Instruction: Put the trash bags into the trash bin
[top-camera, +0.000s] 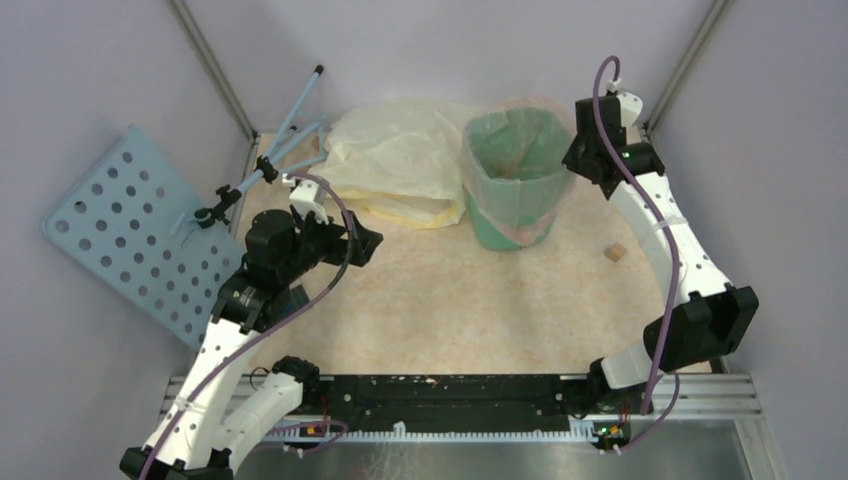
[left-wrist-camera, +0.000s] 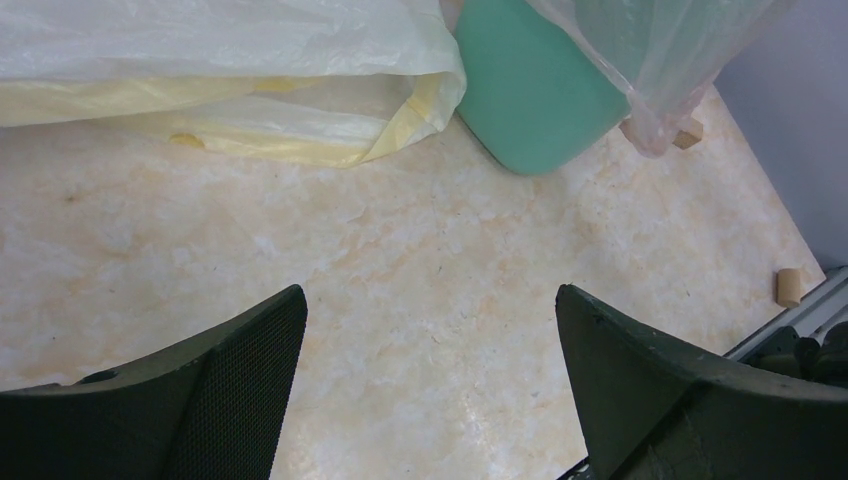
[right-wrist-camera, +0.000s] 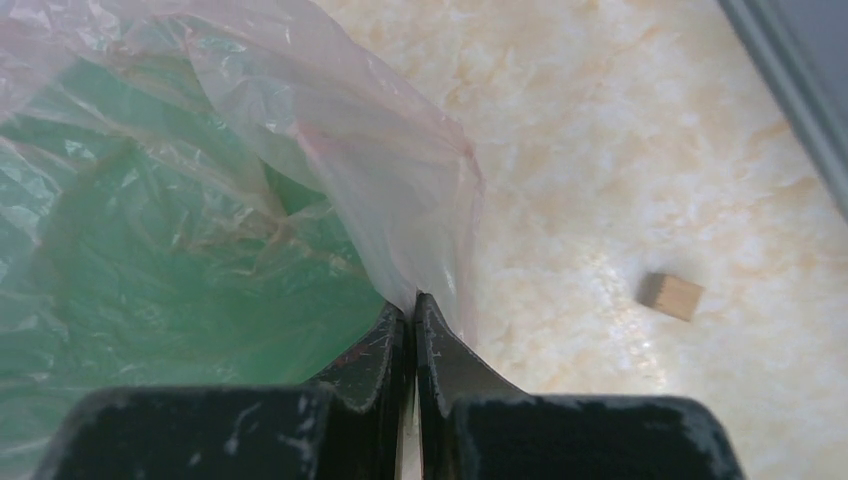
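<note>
Film of the trash bag (right-wrist-camera: 400, 180) sits pinched in the closed right tool (right-wrist-camera: 412, 312) at the trash bin (left-wrist-camera: 530, 100), likely for spreading over its rim; left tool (left-wrist-camera: 430, 300) gapes empty.

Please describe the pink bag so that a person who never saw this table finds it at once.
Look at the far side of the table, where a green bin stands. The pink bag drapes over its rim. Unlike the bigger, cloudy yellow bag lying left of the bin, it is thin and see-through.
</note>
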